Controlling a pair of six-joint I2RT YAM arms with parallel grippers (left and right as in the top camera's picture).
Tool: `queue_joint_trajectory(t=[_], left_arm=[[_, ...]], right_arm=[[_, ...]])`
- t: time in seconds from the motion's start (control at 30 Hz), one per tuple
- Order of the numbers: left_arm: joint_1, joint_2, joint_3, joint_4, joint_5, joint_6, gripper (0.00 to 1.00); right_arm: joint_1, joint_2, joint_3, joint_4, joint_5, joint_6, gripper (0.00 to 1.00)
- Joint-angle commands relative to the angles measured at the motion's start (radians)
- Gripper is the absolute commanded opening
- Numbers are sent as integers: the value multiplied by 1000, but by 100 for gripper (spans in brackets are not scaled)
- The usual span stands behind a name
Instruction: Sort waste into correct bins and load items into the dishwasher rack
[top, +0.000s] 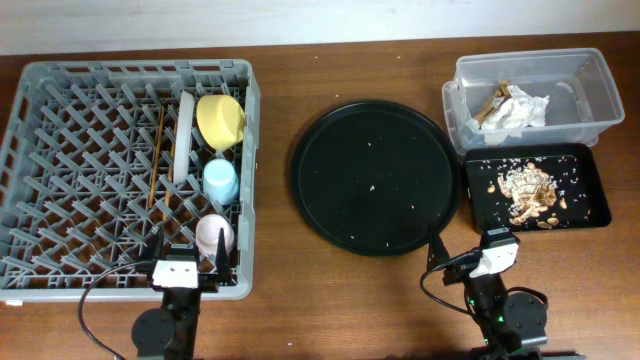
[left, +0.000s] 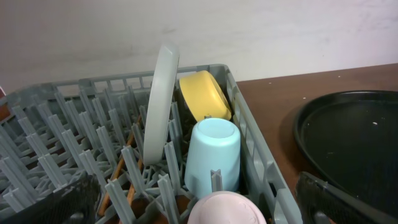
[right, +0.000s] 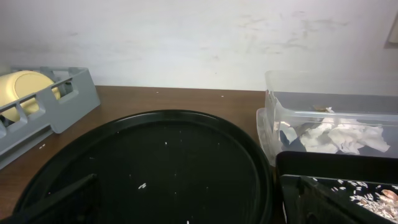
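The grey dishwasher rack (top: 60, 160) holds the pale plate (top: 183, 135) on edge, the yellow bowl (top: 220, 118), the blue cup (top: 221, 181), the pink cup (top: 214, 235) and the chopsticks (top: 158, 150). They also show in the left wrist view: plate (left: 160, 99), bowl (left: 202, 94), blue cup (left: 213, 155), pink cup (left: 227, 210). White napkins (top: 515, 108) lie in the clear tub (top: 590, 85). Brown scraps (top: 528, 190) lie in the black rectangular tray (top: 590, 210). My left gripper (top: 186, 250) is open over the rack's front edge. My right gripper (top: 462, 248) is open and empty at the table's front.
A large round black tray (top: 375, 180) with a few crumbs sits mid-table, also in the right wrist view (right: 149, 162). The tub (right: 329, 109) and black tray (right: 348, 168) stand right of it. A white wall is behind.
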Motion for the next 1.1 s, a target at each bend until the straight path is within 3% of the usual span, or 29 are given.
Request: queue_joint_trajectory(t=[0.0, 1.07], left_arm=[[-5, -10, -7, -2, -14, 12, 99], [-5, -10, -7, -2, -14, 13, 99]], right_arm=[[6, -7, -5, -5, 5, -8, 98], [6, -7, -5, -5, 5, -8, 98]])
